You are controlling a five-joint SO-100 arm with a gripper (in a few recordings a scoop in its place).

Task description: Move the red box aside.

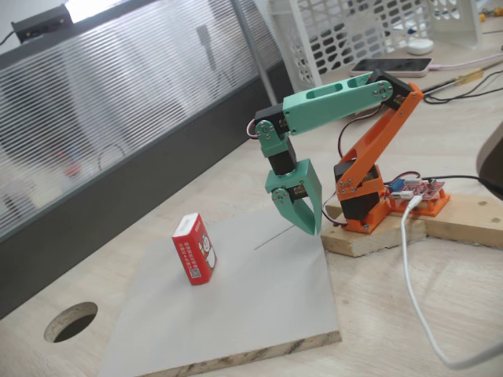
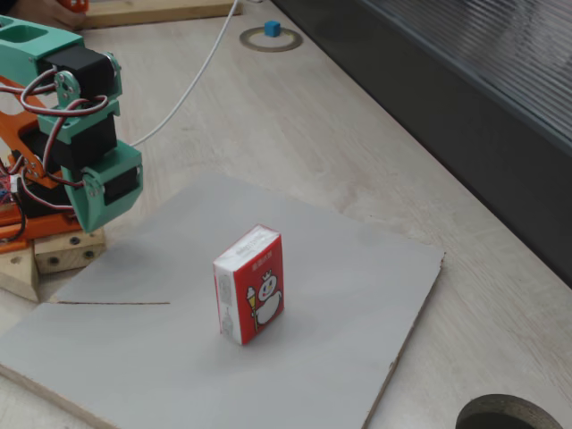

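While I am looking at both fixed views, the red box (image 1: 194, 248) is standing up on its end on the grey board (image 1: 259, 314), and the board is lying on the desk (image 1: 440, 314). In a fixed view the box (image 2: 249, 284) is showing its white cartoon picture and sitting near the middle of the board (image 2: 357, 268). Nothing is touching it.

My gripper (image 1: 302, 212) is hanging in the air over the far part of the board, close to the orange base (image 1: 363, 196) of the arm. It is pointing down. It is well apart from the box, with bare board between them. In the other fixed view the gripper (image 2: 98, 201) is sitting at the left, up above the board. The fingers are looking close together and are holding nothing, but I am not sure, so I cannot tell if they are spread or pressed together.

I am thinking the job is only just starting. The box is not moved aside yet. I am still needing to bring the gripper over to the box, then push or carry it off to one side. The box is tall and thin, so I am guessing a bump up high could tip it over.
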